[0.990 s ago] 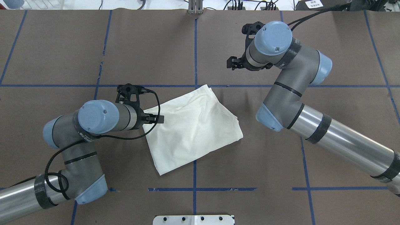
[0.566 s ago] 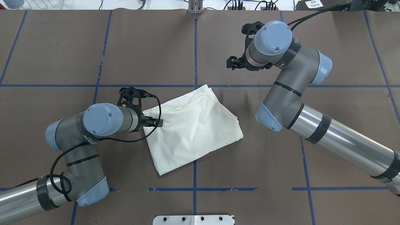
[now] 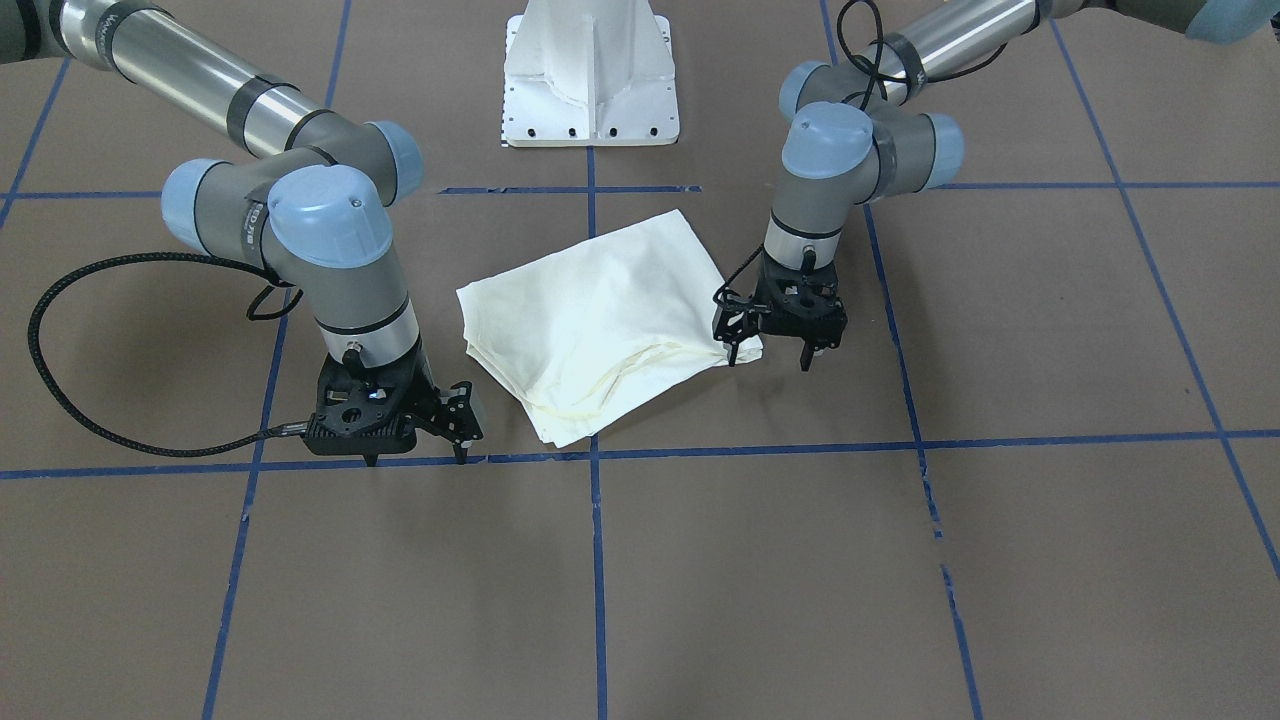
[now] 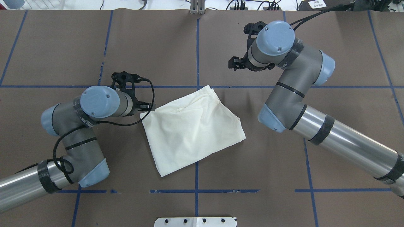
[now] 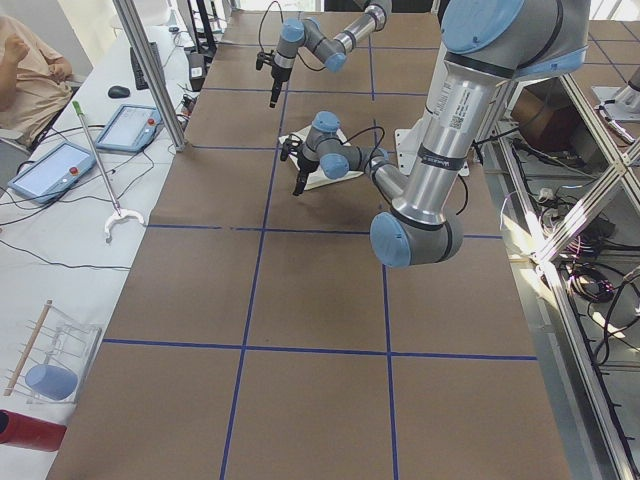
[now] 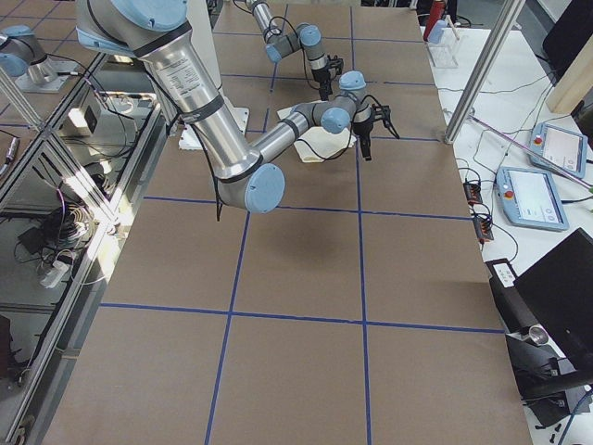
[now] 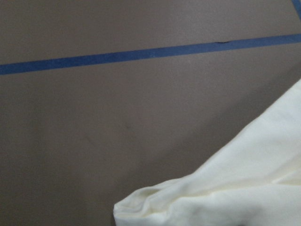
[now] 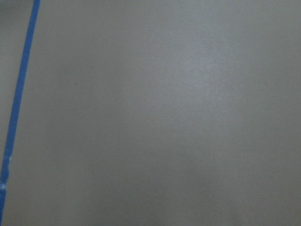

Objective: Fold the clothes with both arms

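The cream T-shirt (image 4: 192, 129) lies folded into a rough, slightly skewed rectangle in the middle of the brown surface (image 4: 284, 164). Only plain cloth faces up. It covers part of the blue tape line (image 3: 800, 445) grid's centre strip, and its far corner just reaches a cross strip. It sits between the two arms, a little way out from the white pedestal base (image 3: 590, 90). The left pincer (image 3: 769, 360) points down at the shirt's corner on the robot's left side with its fingers spread wide and nothing gripped. One fingertip (image 3: 733, 355) stands right at the edge of the cloth, though from where I stand I can't quite say whether it touches. The left wrist camera looks onto that same rumpled corner, with bare surface and a tape strip beyond it. The right pincer (image 3: 417, 458) is also wide apart and empty. It hangs low over bare surface on the robot's right, well clear of the shirt and close to a tape strip, and its wrist camera shows only brown paper and a strip of tape. At the far left end of the room a person's arm (image 5: 30, 65) rests by a white side table.
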